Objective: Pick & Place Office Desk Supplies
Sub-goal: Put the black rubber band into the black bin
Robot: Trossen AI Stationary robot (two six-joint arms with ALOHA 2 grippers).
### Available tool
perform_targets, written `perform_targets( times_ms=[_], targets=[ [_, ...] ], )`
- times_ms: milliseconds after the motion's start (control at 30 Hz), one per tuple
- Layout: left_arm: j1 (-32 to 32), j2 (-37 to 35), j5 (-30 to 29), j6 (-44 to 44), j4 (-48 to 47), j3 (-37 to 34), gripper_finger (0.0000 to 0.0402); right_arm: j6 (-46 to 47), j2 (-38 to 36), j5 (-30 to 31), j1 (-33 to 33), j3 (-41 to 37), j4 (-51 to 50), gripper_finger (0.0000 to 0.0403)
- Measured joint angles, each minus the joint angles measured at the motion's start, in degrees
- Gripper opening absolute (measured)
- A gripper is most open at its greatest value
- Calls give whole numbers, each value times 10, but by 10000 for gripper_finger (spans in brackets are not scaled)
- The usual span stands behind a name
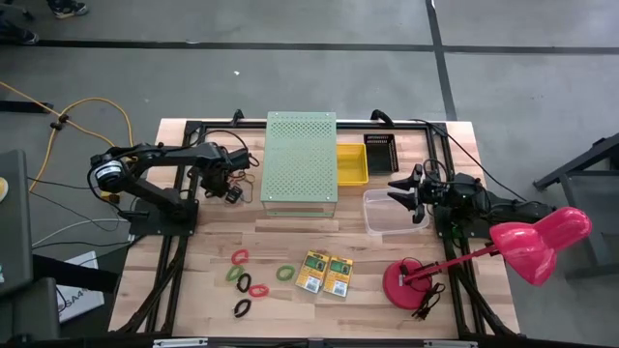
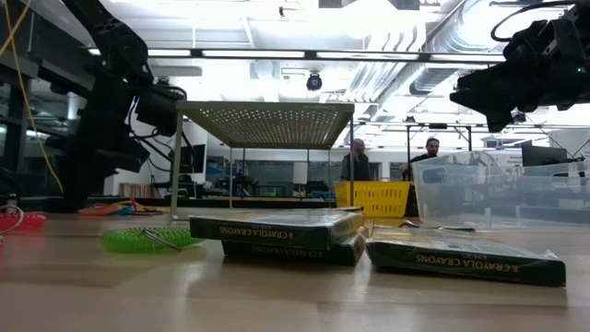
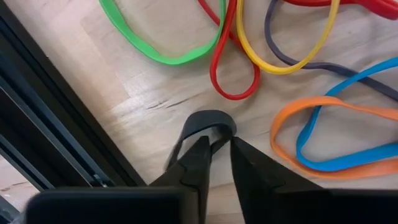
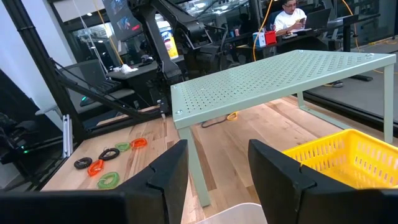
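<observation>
My left gripper [image 3: 217, 140] points down at the table left of the pale-green perforated box [image 1: 301, 159], its fingers nearly together on a small black band [image 3: 208, 118]. Flat green [image 3: 155, 46], red [image 3: 235, 78], yellow [image 3: 283, 59], orange [image 3: 292, 140] and blue [image 3: 348, 124] bands lie just beyond it. Several coiled loops, red [image 1: 239, 256], green [image 1: 285, 273] and black [image 1: 242, 308], lie near the front edge beside three crayon boxes [image 1: 310, 272] [image 1: 338, 275]. My right gripper [image 1: 406, 190] waits open above a clear tub [image 1: 392, 217]. My left gripper comes from above, fingers pointing down, and has the black band's curved end [image 3: 214, 121] at its fingertips. The band arches around the tip of the left finger only, with a strand between the fingers. The band lies on the wood; how far back it reaches does not show.
A yellow basket [image 1: 351, 162] and a black basket [image 1: 380, 150] stand right of the perforated box. A pink desk lamp [image 1: 542, 242] reaches over the near right corner, its base [image 1: 406, 280] on the table. A black frame rail [image 3: 56, 118] runs close beside my left gripper.
</observation>
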Motion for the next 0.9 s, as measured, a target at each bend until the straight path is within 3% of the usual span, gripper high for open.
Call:
perform_targets(
  times_ms=[167, 500, 900],
  targets=[
    [0, 0, -2, 0, 0, 0, 6, 0, 0, 0, 0, 0, 0, 155],
    [0, -18, -2, 0, 1, 0, 1, 0, 0, 0, 0, 0, 0, 155],
    [0, -188, -13, 0, 1, 23, 1, 0, 0, 0, 0, 0, 0, 155]
  ],
)
